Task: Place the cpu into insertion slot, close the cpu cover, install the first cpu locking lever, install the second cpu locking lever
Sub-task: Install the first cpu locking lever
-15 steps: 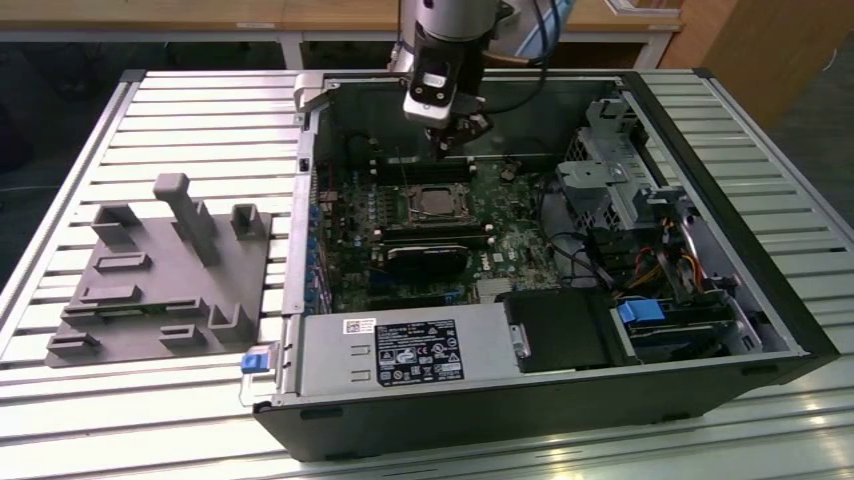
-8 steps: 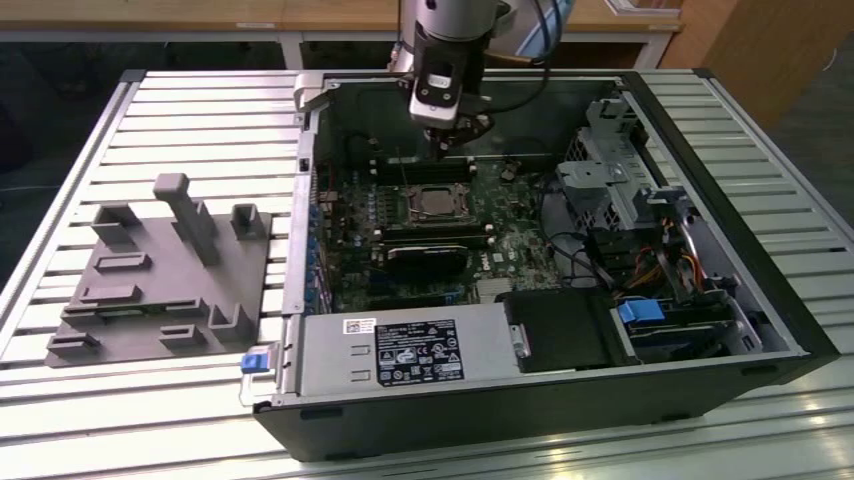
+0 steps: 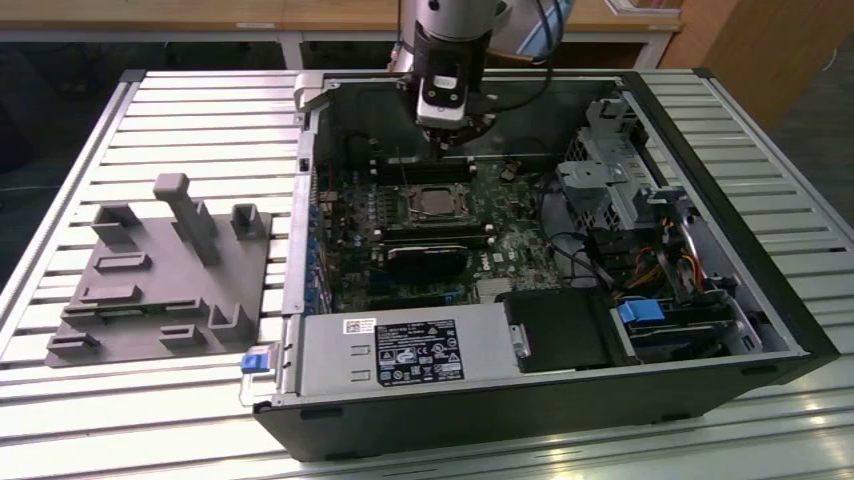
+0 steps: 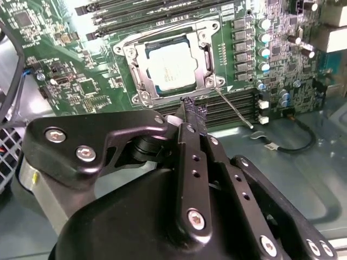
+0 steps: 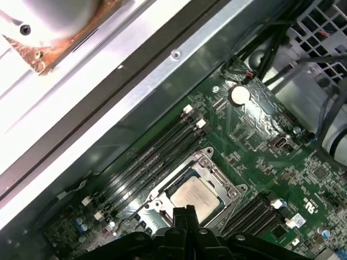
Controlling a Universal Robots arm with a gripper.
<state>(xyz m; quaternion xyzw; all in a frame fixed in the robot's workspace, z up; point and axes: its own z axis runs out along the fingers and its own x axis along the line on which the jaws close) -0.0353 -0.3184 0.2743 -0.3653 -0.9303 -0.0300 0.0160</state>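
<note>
The cpu (image 4: 171,65) lies flat in the insertion slot (image 4: 142,81), its silvery top showing through the window of the cpu cover (image 4: 205,51), which lies down over it. A thin silver locking lever (image 4: 234,109) sticks out loose from one socket corner, across the memory slots. My gripper (image 4: 194,112) hangs just above the socket's edge beside that lever, fingers together and empty. In the exterior view the gripper (image 3: 449,148) is above the board just behind the cpu (image 3: 430,203). The first wrist view has the cpu (image 5: 196,197) right ahead of the gripper (image 5: 186,213).
The open computer case (image 3: 747,300) walls the board in on all sides. Black memory slots (image 4: 162,5) flank the socket. A black heatsink block (image 3: 427,262), a power supply (image 3: 400,355) and a drive cage with cables (image 3: 627,190) stand nearby. A grey fixture (image 3: 160,270) lies on the exterior view's left.
</note>
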